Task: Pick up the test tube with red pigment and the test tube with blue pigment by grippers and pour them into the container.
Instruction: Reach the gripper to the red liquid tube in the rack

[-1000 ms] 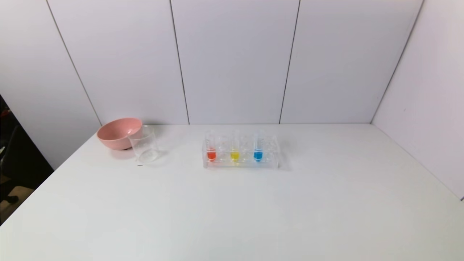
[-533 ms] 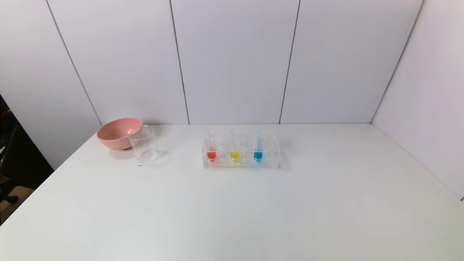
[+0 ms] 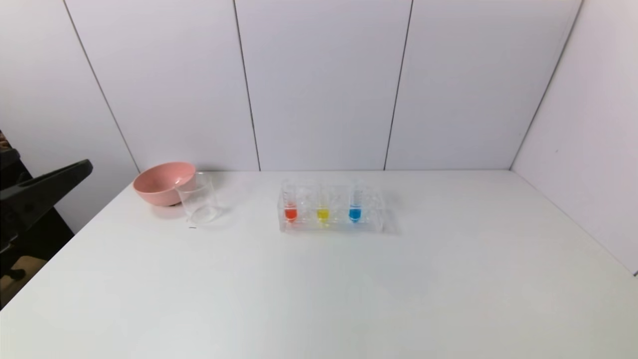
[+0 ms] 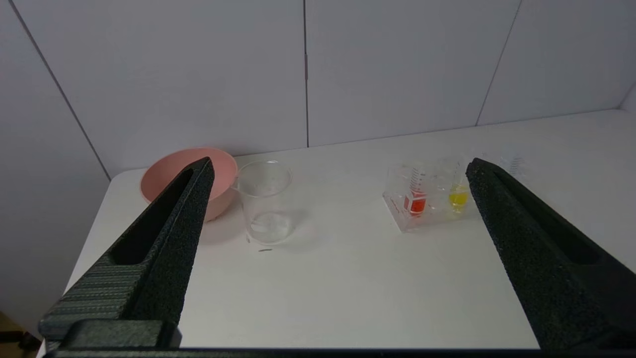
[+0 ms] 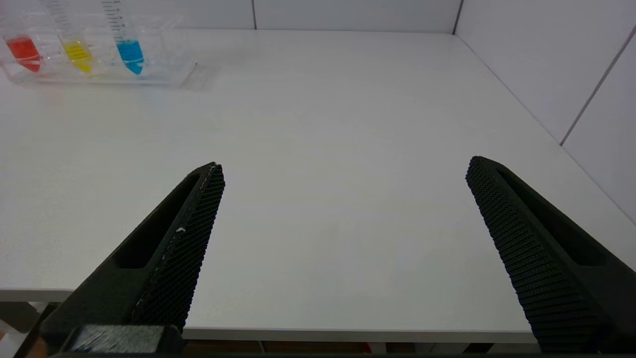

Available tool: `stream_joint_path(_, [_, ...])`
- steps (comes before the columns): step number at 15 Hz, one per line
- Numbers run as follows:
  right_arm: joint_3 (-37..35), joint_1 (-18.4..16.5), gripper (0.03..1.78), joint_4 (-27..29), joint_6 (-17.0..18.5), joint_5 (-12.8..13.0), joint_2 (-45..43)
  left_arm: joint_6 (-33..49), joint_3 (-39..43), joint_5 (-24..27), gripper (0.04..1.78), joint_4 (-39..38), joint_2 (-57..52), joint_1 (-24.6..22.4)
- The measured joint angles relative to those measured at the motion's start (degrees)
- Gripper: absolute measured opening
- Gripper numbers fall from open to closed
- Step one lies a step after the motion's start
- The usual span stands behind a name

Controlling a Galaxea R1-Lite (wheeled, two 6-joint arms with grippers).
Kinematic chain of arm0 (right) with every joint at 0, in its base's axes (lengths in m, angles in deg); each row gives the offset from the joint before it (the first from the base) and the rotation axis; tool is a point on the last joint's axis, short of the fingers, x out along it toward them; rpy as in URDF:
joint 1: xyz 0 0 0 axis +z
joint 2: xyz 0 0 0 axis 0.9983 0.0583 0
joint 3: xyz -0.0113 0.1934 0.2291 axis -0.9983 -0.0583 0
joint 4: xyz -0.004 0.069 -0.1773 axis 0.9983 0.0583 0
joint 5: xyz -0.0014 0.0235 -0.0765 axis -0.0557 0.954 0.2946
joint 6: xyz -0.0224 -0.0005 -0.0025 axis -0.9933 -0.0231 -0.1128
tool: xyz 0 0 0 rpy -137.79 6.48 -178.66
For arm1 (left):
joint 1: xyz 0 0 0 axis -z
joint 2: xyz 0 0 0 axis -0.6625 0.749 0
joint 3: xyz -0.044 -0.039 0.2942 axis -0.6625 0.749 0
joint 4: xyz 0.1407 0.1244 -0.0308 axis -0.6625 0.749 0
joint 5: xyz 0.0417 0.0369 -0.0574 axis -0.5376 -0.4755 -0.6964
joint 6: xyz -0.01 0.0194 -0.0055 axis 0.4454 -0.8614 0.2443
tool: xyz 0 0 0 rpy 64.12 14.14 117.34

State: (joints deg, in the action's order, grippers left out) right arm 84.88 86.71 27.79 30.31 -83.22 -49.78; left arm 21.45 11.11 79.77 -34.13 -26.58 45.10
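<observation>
Red tube (image 3: pixel 289 205) upright in rack (image 3: pixel 379 224).

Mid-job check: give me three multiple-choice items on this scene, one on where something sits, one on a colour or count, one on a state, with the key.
1. Where is the beaker?
A. Beside the pink bowl, on the rack's left
B. Right of the rack
C. Inside the bowl

2. How many tubes in the rack hold coloured liquid?
A. One
B. Two
C. Three

3. How is the left gripper?
A. Shut on the red tube
B. Open, holding nothing
C. Shut on the beaker

Key:
1 A: the head view shows the beaker next to the bowl, left of the rack.
2 C: the red tube, yellow tube and blue tube all stand in the rack.
3 B: its wrist view shows the fingers spread wide with nothing held between them; the right gripper is open too, near the table's front edge.
</observation>
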Motion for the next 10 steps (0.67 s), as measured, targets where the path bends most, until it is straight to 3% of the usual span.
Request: stream_joint_path(10, [0.00, 0.00, 1.77, -0.02, 0.02, 0.00, 0.00, 0.50, -13.07, 5.21, 1.78, -13.25, 26.83, 0.09])
